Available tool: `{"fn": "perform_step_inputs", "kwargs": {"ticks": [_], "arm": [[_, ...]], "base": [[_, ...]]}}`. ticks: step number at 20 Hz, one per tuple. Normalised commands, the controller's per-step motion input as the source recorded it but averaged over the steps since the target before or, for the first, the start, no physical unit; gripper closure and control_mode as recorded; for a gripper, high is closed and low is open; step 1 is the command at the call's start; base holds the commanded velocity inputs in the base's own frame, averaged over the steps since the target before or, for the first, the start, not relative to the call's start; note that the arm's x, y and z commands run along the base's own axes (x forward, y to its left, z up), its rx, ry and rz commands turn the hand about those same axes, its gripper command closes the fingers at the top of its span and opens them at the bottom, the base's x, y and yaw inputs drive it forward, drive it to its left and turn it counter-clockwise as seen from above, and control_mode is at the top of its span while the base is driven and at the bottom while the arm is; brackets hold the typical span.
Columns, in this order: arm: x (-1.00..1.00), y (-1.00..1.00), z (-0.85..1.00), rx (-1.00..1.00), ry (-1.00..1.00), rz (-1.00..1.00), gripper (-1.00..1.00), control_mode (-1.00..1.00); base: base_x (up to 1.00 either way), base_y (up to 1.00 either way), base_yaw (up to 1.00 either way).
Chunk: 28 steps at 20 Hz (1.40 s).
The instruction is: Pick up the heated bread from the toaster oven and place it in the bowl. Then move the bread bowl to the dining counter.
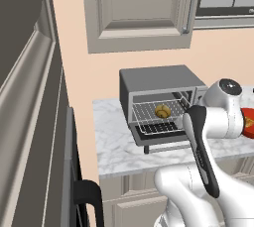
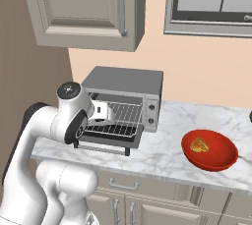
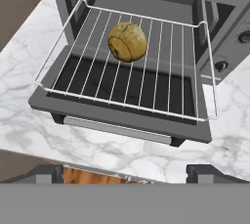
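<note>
The toaster oven (image 1: pixel 154 97) (image 2: pixel 125 96) stands on the marble counter with its door dropped open. The heated bread (image 3: pixel 127 41) (image 1: pixel 162 110), a round golden-brown lump, lies on the pulled-out wire rack (image 3: pixel 146 81) towards the back. My gripper (image 3: pixel 129 175) hovers in front of and above the door, apart from the bread. It is open, its two dark tips wide apart with nothing between them. The red bowl (image 2: pixel 209 151) (image 1: pixel 248 122) sits on the counter right of the oven and holds a pale orange-yellow food piece (image 2: pixel 199 145). The dining counter is out of view.
The marble counter (image 2: pixel 162 155) rests on beige cabinets. A wall cabinet (image 1: pixel 139 10) hangs above the oven and a window (image 2: pixel 211 3) is to its right. A tall dark unit with a black handle (image 1: pixel 87 194) stands left of the counter.
</note>
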Motion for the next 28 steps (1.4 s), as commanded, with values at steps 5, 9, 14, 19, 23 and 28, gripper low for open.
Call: {"fn": "perform_step_inputs", "kwargs": {"ticks": [5, 9, 14, 19, 23, 28], "arm": [[0.01, 0.09, 0.0, 0.08, -0.16, 0.0, -1.0, -1.0], [0.09, 0.08, 0.0, 0.04, -0.21, -0.02, -1.0, -1.0], [0.16, 0.02, 0.0, 0.02, -0.07, -0.03, -1.0, -1.0], [0.17, 0.02, 0.0, 0.0, -0.01, 0.0, -1.0, -1.0], [0.42, 0.1, 0.0, 0.0, 0.0, -0.03, -1.0, -1.0], [0.47, 0.06, 0.0, 0.0, 0.0, -0.02, -1.0, -1.0]], "base": [[0.0, 0.0, 0.0], [0.0, 0.0, 0.0], [0.0, 0.0, 0.0], [0.0, 0.0, 0.0], [0.0, 0.0, 0.0], [0.0, 0.0, 0.0]]}}
